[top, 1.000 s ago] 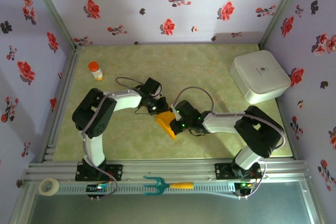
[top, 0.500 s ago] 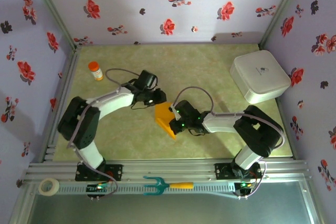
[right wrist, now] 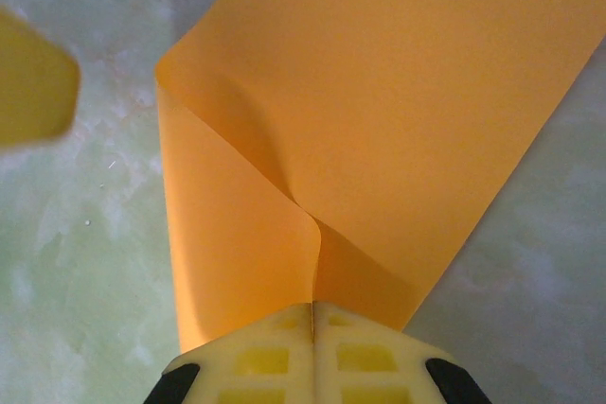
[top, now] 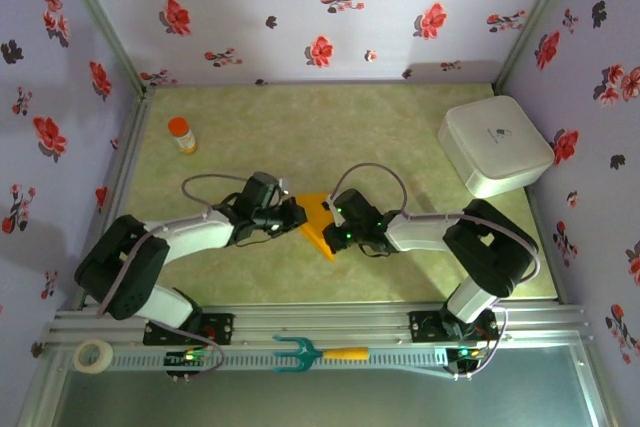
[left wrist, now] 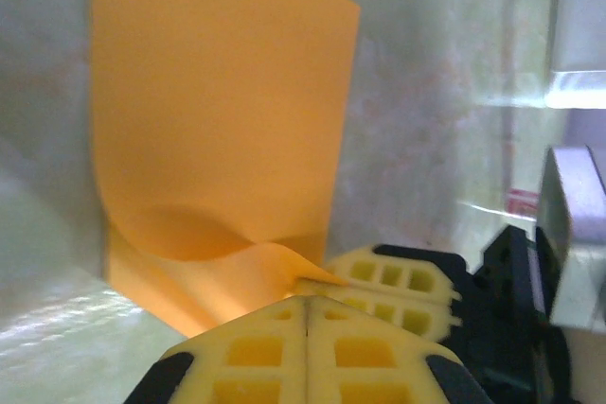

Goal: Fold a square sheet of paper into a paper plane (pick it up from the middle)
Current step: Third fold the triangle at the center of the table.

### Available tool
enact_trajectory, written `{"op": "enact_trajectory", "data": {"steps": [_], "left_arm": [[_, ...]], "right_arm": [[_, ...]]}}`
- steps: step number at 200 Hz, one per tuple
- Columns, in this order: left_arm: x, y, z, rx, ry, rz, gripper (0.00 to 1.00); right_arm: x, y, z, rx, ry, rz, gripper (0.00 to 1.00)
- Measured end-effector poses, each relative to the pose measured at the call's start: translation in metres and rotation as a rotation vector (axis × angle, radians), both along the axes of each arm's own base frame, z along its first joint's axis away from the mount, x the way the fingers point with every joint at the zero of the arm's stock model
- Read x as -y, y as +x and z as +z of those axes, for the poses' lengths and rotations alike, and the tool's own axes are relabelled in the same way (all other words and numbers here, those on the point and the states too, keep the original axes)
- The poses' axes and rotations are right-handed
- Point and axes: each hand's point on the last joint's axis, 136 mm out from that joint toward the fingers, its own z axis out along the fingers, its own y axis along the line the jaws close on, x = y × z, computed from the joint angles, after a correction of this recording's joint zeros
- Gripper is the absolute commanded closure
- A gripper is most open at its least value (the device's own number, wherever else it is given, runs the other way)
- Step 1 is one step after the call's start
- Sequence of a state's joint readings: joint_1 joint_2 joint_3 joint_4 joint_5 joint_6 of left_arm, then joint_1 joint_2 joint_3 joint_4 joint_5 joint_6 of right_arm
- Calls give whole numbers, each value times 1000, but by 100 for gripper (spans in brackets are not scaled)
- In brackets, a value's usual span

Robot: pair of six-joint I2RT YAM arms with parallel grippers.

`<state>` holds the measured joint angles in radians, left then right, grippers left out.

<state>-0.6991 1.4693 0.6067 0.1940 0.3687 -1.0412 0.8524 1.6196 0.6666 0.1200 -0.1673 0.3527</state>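
Thin orange-yellow square paper sheet (top: pixel 320 215) is sitting mid-frame in the top view on the pale green table (top: pixel 400 137), between both grippers. Right gripper (right wrist: pixel 312 307) is clamping hard on the sheet's near edge. There the paper is buckling into a raised ridge running up from the pinch, with a flap bending over to the left. Left gripper (left wrist: pixel 308 302) is clenched tight at the sheet's left edge; can't tell if it's catching paper. In the left wrist view the sheet is lying mostly flat, near corner curling up toward the jaws.

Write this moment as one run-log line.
left gripper: shut beside sheet | right gripper: shut on sheet | sheet: orange, partly lifted, rest on table
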Motion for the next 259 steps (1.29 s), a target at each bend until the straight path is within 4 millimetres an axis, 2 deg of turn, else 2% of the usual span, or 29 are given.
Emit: {"op": "enact_trajectory", "data": {"steps": [21, 73, 114, 202, 259], "left_arm": [[6, -7, -4, -20, -56, 5, 100], [15, -7, -6, -51, -108, 9, 100], [15, -9, -20, -93, -91, 14, 100], [18, -9, -26, -109, -87, 7, 100], [15, -12, -46, -156, -44, 11, 100]], "right_arm": [[0, 1, 0, 3, -1, -4, 97], [0, 4, 0, 4, -1, -15, 97], [0, 5, 0, 3, -2, -24, 97], [0, 5, 0, 3, -2, -25, 97], [0, 5, 0, 3, -2, -25, 97]]}}
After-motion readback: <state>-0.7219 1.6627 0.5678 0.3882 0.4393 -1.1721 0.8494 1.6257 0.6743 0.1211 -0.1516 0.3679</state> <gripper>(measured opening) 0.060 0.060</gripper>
